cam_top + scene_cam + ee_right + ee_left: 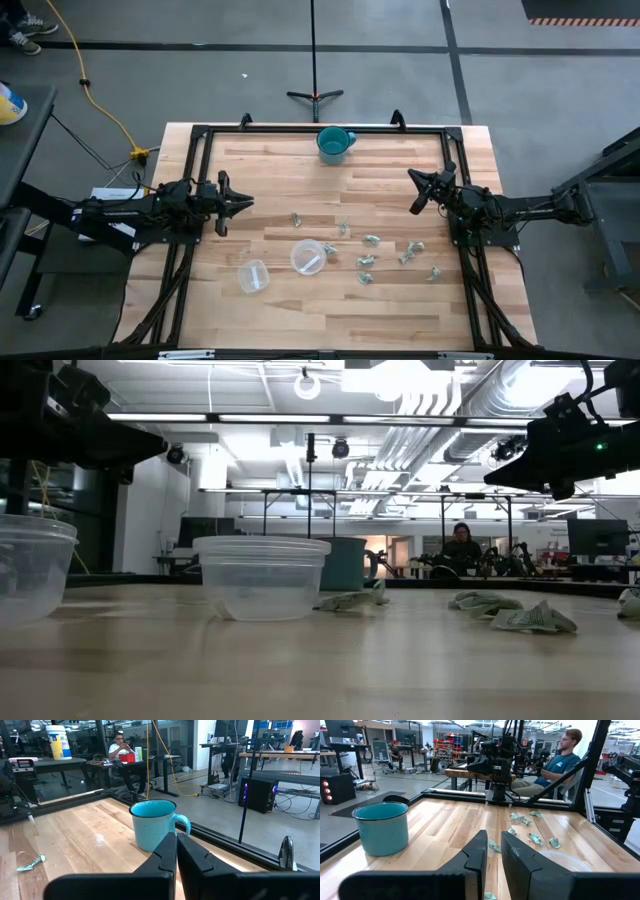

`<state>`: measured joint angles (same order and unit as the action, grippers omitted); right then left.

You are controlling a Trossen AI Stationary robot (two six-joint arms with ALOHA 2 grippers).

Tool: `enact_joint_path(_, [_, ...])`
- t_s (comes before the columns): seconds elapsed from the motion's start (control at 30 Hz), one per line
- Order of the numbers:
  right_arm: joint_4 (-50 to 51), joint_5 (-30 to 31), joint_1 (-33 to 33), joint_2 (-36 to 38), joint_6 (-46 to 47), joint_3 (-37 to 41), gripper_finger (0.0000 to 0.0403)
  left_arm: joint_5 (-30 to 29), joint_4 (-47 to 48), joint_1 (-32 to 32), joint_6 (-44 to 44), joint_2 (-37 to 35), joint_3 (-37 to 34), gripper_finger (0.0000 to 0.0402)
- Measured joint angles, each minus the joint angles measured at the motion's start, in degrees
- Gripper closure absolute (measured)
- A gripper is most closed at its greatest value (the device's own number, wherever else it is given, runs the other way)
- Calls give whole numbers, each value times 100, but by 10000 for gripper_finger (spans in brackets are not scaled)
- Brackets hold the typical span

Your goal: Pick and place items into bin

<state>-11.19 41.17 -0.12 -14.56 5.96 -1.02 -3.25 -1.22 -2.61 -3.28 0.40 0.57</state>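
Several tiny pale green-silver shiny pieces (372,240) lie scattered on the wooden table right of centre, and also show in the left wrist view (535,838) and the low view (535,618). Two clear round tubs stand upright near them, one (307,256) beside the pieces and one (253,276) nearer the near-left. My left gripper (245,203) (494,851) hovers at the table's left, its fingers close together, pointing at the pieces. My right gripper (414,192) (176,851) hovers at the right, shut, pointing toward the teal mug. Neither gripper holds anything.
A teal enamel mug (334,143) (152,824) stands at the middle of the far edge. A black frame (320,128) runs around the table top. The clear tubs (262,575) rise above the pieces. People sit in the room beyond the table.
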Motion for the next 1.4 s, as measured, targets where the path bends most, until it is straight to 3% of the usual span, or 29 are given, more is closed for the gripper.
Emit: enact_joint_path(1.4, [-83,2,2,0,7,0,402,-2,-3,0,20,-1,-1,309])
